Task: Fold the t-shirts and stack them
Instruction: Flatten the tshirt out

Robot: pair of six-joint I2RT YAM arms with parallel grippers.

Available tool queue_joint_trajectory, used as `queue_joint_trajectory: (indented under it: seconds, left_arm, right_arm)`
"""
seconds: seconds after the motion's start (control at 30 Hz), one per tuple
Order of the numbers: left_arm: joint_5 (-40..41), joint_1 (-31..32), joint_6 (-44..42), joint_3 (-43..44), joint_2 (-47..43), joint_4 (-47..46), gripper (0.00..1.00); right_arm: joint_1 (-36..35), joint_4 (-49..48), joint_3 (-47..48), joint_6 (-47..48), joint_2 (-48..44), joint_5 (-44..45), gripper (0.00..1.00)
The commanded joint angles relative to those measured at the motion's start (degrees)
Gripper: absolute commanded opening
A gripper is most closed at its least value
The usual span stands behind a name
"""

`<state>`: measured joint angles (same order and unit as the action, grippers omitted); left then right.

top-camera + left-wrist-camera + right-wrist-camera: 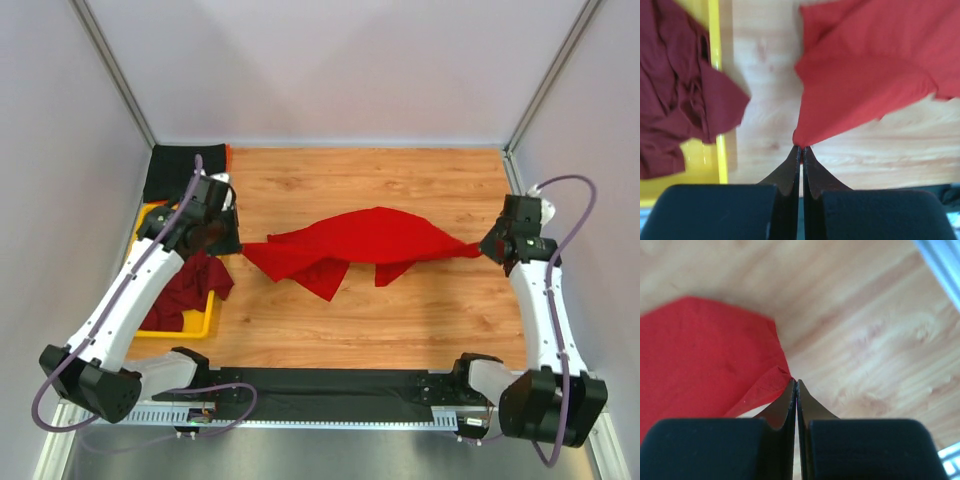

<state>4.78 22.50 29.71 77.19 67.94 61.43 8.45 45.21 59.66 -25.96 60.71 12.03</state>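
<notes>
- From above, one wooden table [400, 320] is seen, enclosed by pale walls [330, 60]. One red t-shirt [370, 240] is stretched over its middle between the left gripper [238, 245] and the right gripper [484, 248].
- One black t-shirt [180, 170] is laid at the far left corner. Maroon t-shirts [190, 285], too bunched to be counted, are heaped in one yellow tray [190, 328].
- At the left wrist, the left gripper is seen clenched on a corner of the red t-shirt.
- At the right wrist, the right gripper is seen clenched on its edge.

Soft matt cloth: red t-shirt [370, 240], maroon t-shirts [185, 290]. Glossy yellow plastic: tray [196, 326]. Smooth wood-grain finish: table [400, 310].
</notes>
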Motion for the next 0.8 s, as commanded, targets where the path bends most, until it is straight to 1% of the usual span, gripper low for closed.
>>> queue_joint_trajectory:
  seconds: [0.0, 0.1, 0.17, 0.27, 0.37, 0.4, 0.5, 0.53, 0.57, 0.6, 0.63, 0.67, 0.77]
  left_arm:
    - [-3.1, 0.0, -0.27, -5.28, -2.11, -2.8, 0.0]
    - [-2.58, 0.0, -0.45, -7.31, -1.76, -3.51, 0.0]
    - [-2.05, 0.0, -0.54, -6.88, -1.5, -3.95, 0.0]
    - [-1.96, 0.0, -0.71, -5.91, -0.27, -4.3, 0.0]
    - [-2.66, 0.0, -0.97, -5.56, 1.05, -4.56, 0.0]
    - [-2.75, 0.0, -0.89, -5.82, 1.23, -4.91, 0.0]
    - [-2.93, 0.0, -1.06, -6.26, 0.88, -5.09, 0.0]
    - [-3.02, 0.0, -0.98, -6.61, 0.79, -5.27, 0.0]
    - [-3.1, 0.0, -0.97, -6.79, 0.61, -5.53, 0.0]
    - [-3.28, 0.0, -0.89, -7.05, 0.35, -5.62, 0.0]
    - [-3.54, 0.0, -0.8, -7.14, 0.35, -5.71, 0.0]
    - [-4.07, 0.0, -0.8, -7.31, 0.09, -5.88, 0.0]
    - [-4.42, 0.0, -0.71, -8.02, -0.27, -6.5, 0.0]
  right_arm:
    - [0.08, -0.39, -5.51, -1.99, 1.51, -1.3, 0.0]
    - [0.08, -0.91, -6.48, -1.21, 3.35, -2.71, 0.0]
    - [0.08, -1.27, -6.57, -1.29, 4.5, -2.19, 0.01]
    - [0.08, -1.62, -7.27, -1.55, 7.31, -2.19, 0.03]
    - [0.51, 0.83, -7.01, -4.97, 9.42, -0.26, 0.13]
    - [0.95, 1.63, -6.84, -6.2, 9.6, -0.17, 0.22]
    - [2.71, 4.7, -6.48, -12.43, 9.52, -1.3, 0.36]
    - [3.32, 5.49, -6.4, -14.02, 9.26, -2.18, 0.43]
    - [3.5, 6.11, -6.31, -18.56, 9.34, -2.88, 0.45]
    - [3.51, 6.73, -6.13, -20.78, 9.52, -3.41, 0.47]
    - [3.51, 7.69, -6.05, -22.54, 9.86, -4.03, 0.48]
    - [3.51, 7.96, -6.31, -26.56, 10.91, -5.77, 0.47]
    - [3.51, 8.75, -7.01, -32.38, 13.46, -7.89, 0.47]
